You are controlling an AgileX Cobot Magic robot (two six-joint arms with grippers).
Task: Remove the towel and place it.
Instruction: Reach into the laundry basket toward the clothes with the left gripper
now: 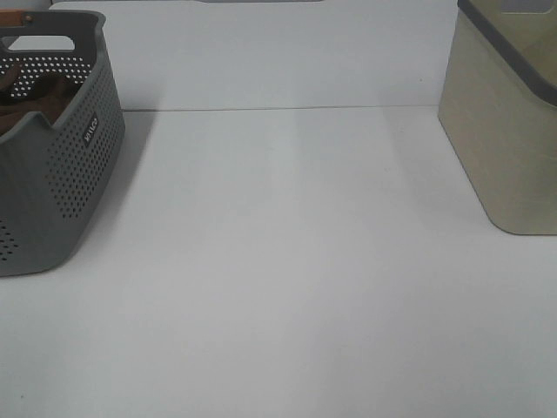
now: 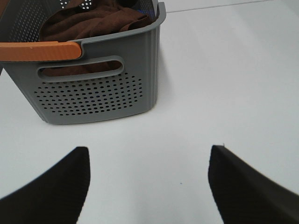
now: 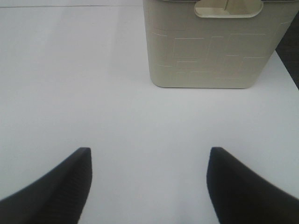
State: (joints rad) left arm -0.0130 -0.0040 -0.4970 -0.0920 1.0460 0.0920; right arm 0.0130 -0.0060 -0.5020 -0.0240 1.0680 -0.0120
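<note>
The dark brown towel (image 2: pixel 93 23) lies bunched inside the grey perforated basket (image 2: pixel 93 93), which stands at the far left of the table (image 1: pixel 52 174); a bit of the towel (image 1: pixel 35 100) shows over the rim there. My left gripper (image 2: pixel 148 156) is open above the bare table, a short way in front of the basket's handle side, with nothing between its fingers. My right gripper (image 3: pixel 149 156) is open too, facing the beige bin (image 3: pixel 215 46) from a distance. Neither arm shows in the high view.
The beige bin (image 1: pixel 505 131) with a grey rim stands at the far right. An orange handle (image 2: pixel 42 50) lies along the basket's near rim. White tabletop (image 1: pixel 287 261) spans between basket and bin.
</note>
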